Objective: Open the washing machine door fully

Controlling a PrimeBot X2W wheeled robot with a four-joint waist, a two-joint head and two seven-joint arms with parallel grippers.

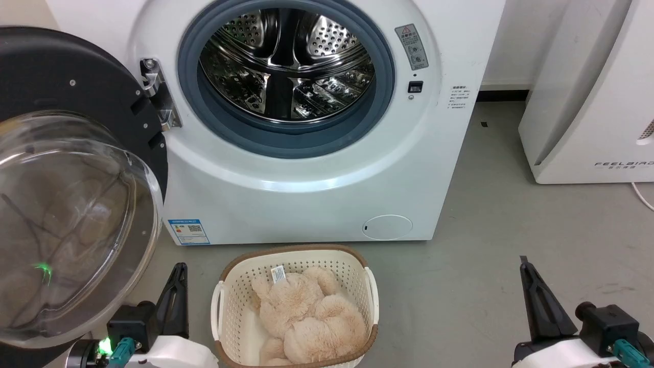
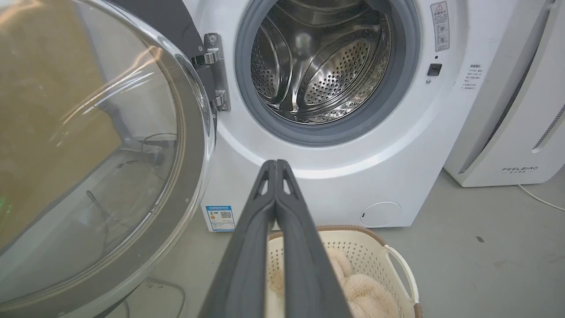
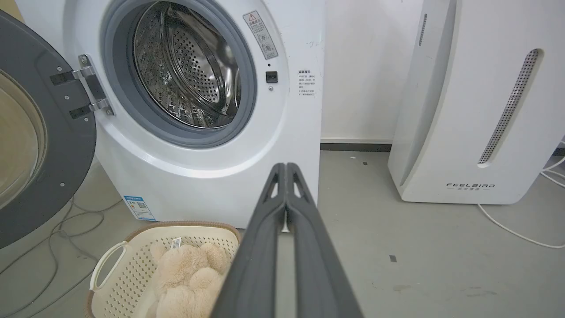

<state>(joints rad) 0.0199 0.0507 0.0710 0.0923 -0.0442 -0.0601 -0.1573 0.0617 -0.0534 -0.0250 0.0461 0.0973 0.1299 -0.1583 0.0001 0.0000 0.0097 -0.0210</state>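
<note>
The washing machine door stands swung wide to the left on its metal hinge, its matte dark inner face and bulging clear glass bowl turned toward me. The same door takes up the left of the left wrist view and shows at the left edge of the right wrist view. The steel drum lies exposed inside its grey rubber ring. My left gripper is shut and empty, low beside the door's lower edge. My right gripper is shut and empty, low at the right.
A cream laundry basket holding a beige plush toy sits on the floor before the washer, between my arms. A white appliance stands at the right, with a white cable on the grey floor. More cables run under the door.
</note>
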